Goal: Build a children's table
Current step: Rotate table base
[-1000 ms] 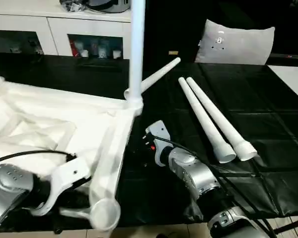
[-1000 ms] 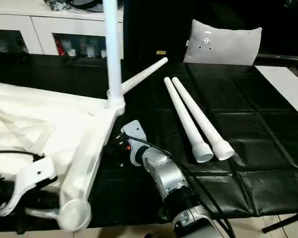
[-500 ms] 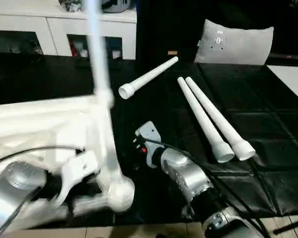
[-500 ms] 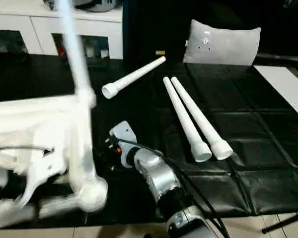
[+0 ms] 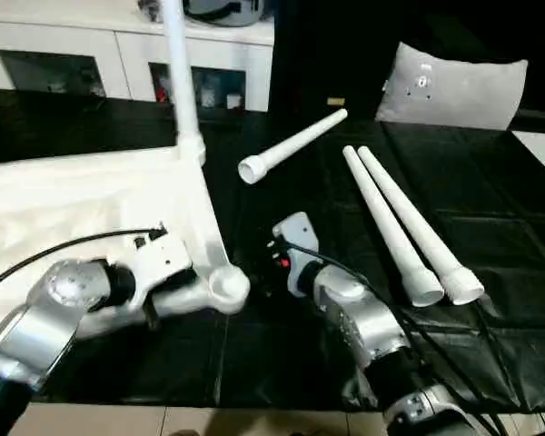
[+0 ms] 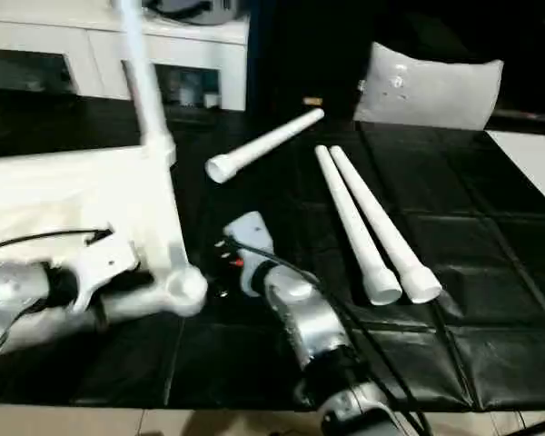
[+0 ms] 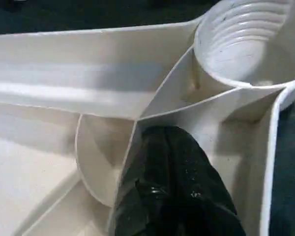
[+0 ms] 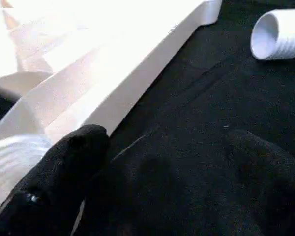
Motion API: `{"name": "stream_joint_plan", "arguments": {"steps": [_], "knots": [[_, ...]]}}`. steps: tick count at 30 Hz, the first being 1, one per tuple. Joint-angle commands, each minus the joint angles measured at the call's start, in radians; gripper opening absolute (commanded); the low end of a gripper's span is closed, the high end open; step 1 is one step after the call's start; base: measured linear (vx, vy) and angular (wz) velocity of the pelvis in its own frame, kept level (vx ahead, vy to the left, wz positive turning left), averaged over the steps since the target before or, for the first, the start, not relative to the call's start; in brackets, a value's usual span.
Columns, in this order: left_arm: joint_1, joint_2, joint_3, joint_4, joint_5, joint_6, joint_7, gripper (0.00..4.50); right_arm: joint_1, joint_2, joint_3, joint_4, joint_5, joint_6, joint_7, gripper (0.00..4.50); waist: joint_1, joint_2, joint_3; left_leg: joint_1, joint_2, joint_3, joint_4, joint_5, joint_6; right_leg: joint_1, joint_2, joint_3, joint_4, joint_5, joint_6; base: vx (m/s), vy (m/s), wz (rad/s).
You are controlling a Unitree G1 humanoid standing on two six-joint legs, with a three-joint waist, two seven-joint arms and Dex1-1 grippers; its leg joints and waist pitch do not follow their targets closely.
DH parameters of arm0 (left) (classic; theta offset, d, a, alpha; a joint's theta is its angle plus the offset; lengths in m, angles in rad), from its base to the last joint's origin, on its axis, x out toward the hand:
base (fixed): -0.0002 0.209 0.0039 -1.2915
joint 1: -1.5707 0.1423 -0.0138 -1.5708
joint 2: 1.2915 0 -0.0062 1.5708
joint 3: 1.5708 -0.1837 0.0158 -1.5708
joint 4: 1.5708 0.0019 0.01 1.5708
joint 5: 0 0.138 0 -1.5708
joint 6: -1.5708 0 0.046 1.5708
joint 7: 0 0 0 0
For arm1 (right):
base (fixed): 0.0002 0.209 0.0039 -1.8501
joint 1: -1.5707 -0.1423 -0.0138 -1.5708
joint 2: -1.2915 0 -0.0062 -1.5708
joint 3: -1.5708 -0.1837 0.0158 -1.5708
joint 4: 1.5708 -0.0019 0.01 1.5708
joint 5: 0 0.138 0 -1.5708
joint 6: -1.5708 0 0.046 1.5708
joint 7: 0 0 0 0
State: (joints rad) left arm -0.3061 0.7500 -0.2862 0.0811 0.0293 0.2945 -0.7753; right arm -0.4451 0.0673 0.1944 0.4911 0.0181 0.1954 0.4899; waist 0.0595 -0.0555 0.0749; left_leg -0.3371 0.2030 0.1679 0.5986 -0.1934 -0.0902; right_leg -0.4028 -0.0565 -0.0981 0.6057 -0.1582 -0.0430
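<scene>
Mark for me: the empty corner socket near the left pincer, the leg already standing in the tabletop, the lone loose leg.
Empty corner socket (image 5: 228, 282), left eye view, on its round rim.
Standing leg (image 5: 178, 73), left eye view, mid shaft.
Lone loose leg (image 5: 295, 144), left eye view, mid shaft.

Two robot arms with rounded, brushed-silver forearm shells. The left arm (image 5: 50, 313) has a dome-shaped silver joint dotted with small screw holes, a black band at the wrist and a white angular bracket beyond it; a thin black cable loops above it. The right arm (image 5: 359, 318) is built the same way (silver segments with black joints between), with black cables running along it, a pale grey wrist plate and a small red light beside it. Both grippers' fingers (image 7: 172, 191) are matt black and rounded.
</scene>
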Motion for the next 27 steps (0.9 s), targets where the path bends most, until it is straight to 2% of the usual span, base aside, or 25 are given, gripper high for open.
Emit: {"name": "stream_joint_plan", "arguments": {"steps": [1,3,4,5,6,7,8,9,10,11,12,13,15,17,18,20,21,22,23,24,26,27], "knots": [[-0.058,-0.017,0.013,0.031,0.026,-0.056,0.054,0.07,0.031,-0.008,0.032,-0.022,0.002,0.027,0.027,4.50,-0.004,0.036,-0.058,0.014,0.023,-0.016,-0.084,-0.348,-0.038,0.036,-0.081,0.063,-0.101,-0.493,-0.062,0.000,0.000,0.00],[-0.071,-0.026,0.016,0.060,0.029,-0.077,0.061,0.07,0.042,-0.027,0.028,-0.061,0.001,0.034,0.033,4.50,-0.005,0.033,-0.060,0.009,0.026,-0.022,-0.086,-0.351,-0.037,0.043,-0.086,0.059,-0.102,-0.528,-0.048,0.000,0.000,0.00],[-0.076,-0.030,0.023,0.072,0.028,-0.087,0.060,0.07,0.055,-0.046,0.021,-0.106,0.003,0.043,0.040,4.50,-0.004,0.041,-0.060,0.012,0.026,-0.022,-0.085,-0.352,-0.037,0.039,-0.086,0.061,-0.101,-0.522,-0.050,0.000,0.000,0.00],[-0.078,-0.033,0.031,0.076,0.025,-0.092,0.059,0.07,0.067,-0.062,0.015,-0.144,0.007,0.052,0.047,4.50,-0.004,0.039,-0.060,0.016,0.026,-0.020,-0.083,-0.356,-0.034,0.035,-0.086,0.061,-0.104,-0.520,-0.051,0.000,0.000,0.00],[-0.074,-0.039,0.048,0.062,0.010,-0.076,0.061,0.07,0.081,-0.079,0.006,-0.186,0.014,0.065,0.055,4.50,-0.004,0.037,-0.058,0.011,0.027,-0.020,-0.085,-0.349,-0.030,0.039,-0.084,0.062,-0.102,-0.504,-0.057,0.000,0.000,0.00],[-0.068,-0.049,0.072,0.049,-0.014,-0.066,0.063,0.07,0.098,-0.097,-0.003,-0.237,0.025,0.081,0.061,4.50,-0.001,0.037,-0.060,0.013,0.028,-0.020,-0.084,-0.340,-0.031,0.039,-0.084,0.062,-0.100,-0.493,-0.059,0.000,0.000,0.00],[-0.052,-0.069,0.115,0.011,-0.073,-0.035,0.054,0.07,0.122,-0.115,-0.019,-0.301,0.046,0.100,0.070,4.50,-0.001,0.036,-0.060,0.009,0.028,-0.019,-0.085,-0.327,-0.028,0.042,-0.083,0.062,-0.096,-0.471,-0.066,0.000,0.000,0.00],[-0.046,-0.074,0.127,-0.001,-0.090,-0.026,0.050,0.07,0.130,-0.119,-0.023,-0.320,0.053,0.106,0.074,4.50,0.001,0.037,-0.061,0.004,0.030,-0.018,-0.084,-0.311,-0.028,0.047,-0.087,0.063,-0.092,-0.445,-0.078,0.000,0.000,0.00],[-0.020,-0.088,0.167,-0.060,-0.151,0.016,0.036,0.23,0.158,-0.133,-0.038,-0.393,0.088,0.132,0.094,4.50,0.001,0.036,-0.062,0.006,0.030,-0.018,-0.084,-0.307,-0.027,0.043,-0.085,0.063,-0.091,-0.434,-0.084,0.000,0.000,0.00],[-0.014,-0.090,0.176,-0.074,-0.163,0.025,0.033,0.35,0.165,-0.136,-0.042,-0.411,0.097,0.138,0.099,4.50,0.001,0.035,-0.063,0.001,0.032,-0.017,-0.084,-0.294,-0.024,0.049,-0.086,0.064,-0.086,-0.402,-0.099,0.000,0.000,0.00],[0.001,-0.098,0.194,-0.101,-0.187,0.044,0.035,0.35,0.182,-0.141,-0.048,-0.448,0.111,0.145,0.102,4.50,0.001,0.035,-0.062,0.003,0.030,-0.014,-0.083,-0.289,-0.018,0.044,-0.081,0.064,-0.086,-0.388,-0.105,0.000,0.000,0.00],[0.019,-0.115,0.224,-0.142,-0.224,0.081,0.052,0.47,0.201,-0.144,-0.059,-0.489,0.121,0.138,0.095,4.50,0.000,0.035,-0.063,-0.002,0.029,-0.014,-0.083,-0.271,-0.016,0.048,-0.082,0.065,-0.082,-0.362,-0.114,0.000,0.000,0.00],[0.049,-0.149,0.268,-0.201,-0.268,0.116,0.100,0.55,0.240,-0.143,-0.081,-0.574,0.165,0.163,0.090,4.50,-0.002,0.035,-0.061,-0.004,0.029,-0.011,-0.083,-0.263,-0.012,0.049,-0.079,0.065,-0.081,-0.354,-0.116,0.000,0.000,0.00],[0.079,-0.227,0.317,-0.247,-0.281,0.136,0.207,0.78,0.290,-0.145,-0.083,-0.664,0.167,0.177,0.068,4.50,-0.002,0.042,-0.056,-0.001,0.026,-0.011,-0.083,-0.282,-0.003,0.044,-0.075,0.061,-0.092,-0.394,-0.097,0.000,0.000,0.00],[0.079,-0.227,0.317,-0.247,-0.281,0.136,0.207,0.84,0.290,-0.145,-0.083,-0.664,0.167,0.177,0.068,4.50,-0.004,0.038,-0.056,-0.002,0.026,-0.010,-0.082,-0.283,-0.002,0.045,-0.073,0.060,-0.095,-0.404,-0.089,0.000,0.000,0.00],[0.108,-0.272,0.331,-0.288,-0.271,0.191,0.270,1.01,0.322,-0.134,-0.092,-0.713,0.158,0.170,0.030,4.50,-0.007,0.041,-0.053,0.002,0.025,-0.012,-0.083,-0.306,-0.004,0.041,-0.073,0.057,-0.103,-0.474,-0.055,0.000,0.000,0.00],[0.109,-0.273,0.331,-0.289,-0.270,0.193,0.272,1.13,0.323,-0.133,-0.093,-0.715,0.158,0.170,0.027,4.50,-0.007,0.040,-0.050,0.002,0.024,-0.013,-0.083,-0.312,-0.002,0.040,-0.073,0.055,-0.109,-0.491,-0.047,0.000,0.000,0.00],[0.127,-0.295,0.332,-0.315,-0.254,0.225,0.307,1.13,0.341,-0.120,-0.105,-0.739,0.147,0.161,-0.008,4.50,-0.009,0.044,-0.047,0.005,0.023,-0.013,-0.083,-0.326,-0.004,0.035,-0.071,0.054,-0.112,-0.512,-0.039,0.000,0.000,0.00],[0.145,-0.325,0.336,-0.347,-0.231,0.271,0.356,1.22,0.360,-0.111,-0.116,-0.768,0.131,0.165,-0.043,4.50,-0.011,0.041,-0.046,0.007,0.020,-0.014,-0.082,-0.341,-0.001,0.035,-0.071,0.049,-0.120,-0.549,-0.020,0.000,0.000,0.00],[0.166,-0.377,0.347,-0.380,-0.205,0.299,0.426,1.39,0.385,-0.096,-0.134,-0.803,0.109,0.180,-0.092,4.50,-0.013,0.040,-0.048,0.006,0.020,-0.014,-0.081,-0.335,-0.003,0.036,-0.070,0.049,-0.122,-0.551,-0.010,0.000,0.000,0.00],[0.191,-0.459,0.382,-0.411,-0.223,0.273,0.518,1.51,0.419,-0.089,-0.157,-0.858,0.109,0.231,-0.132,4.50,-0.016,0.038,-0.049,0.003,0.023,-0.013,-0.080,-0.323,0.000,0.037,-0.068,0.048,-0.125,-0.533,-0.005,0.000,0.000,0.00],[0.223,-0.500,0.406,-0.453,-0.280,0.289,0.547,1.60,0.448,-0.097,-0.173,-0.901,0.140,0.273,-0.136,4.50,-0.014,0.039,-0.050,0.004,0.016,-0.014,-0.078,-0.328,0.008,0.034,-0.066,0.046,-0.127,-0.548,0.009,0.000,0.000,0.00]]}}
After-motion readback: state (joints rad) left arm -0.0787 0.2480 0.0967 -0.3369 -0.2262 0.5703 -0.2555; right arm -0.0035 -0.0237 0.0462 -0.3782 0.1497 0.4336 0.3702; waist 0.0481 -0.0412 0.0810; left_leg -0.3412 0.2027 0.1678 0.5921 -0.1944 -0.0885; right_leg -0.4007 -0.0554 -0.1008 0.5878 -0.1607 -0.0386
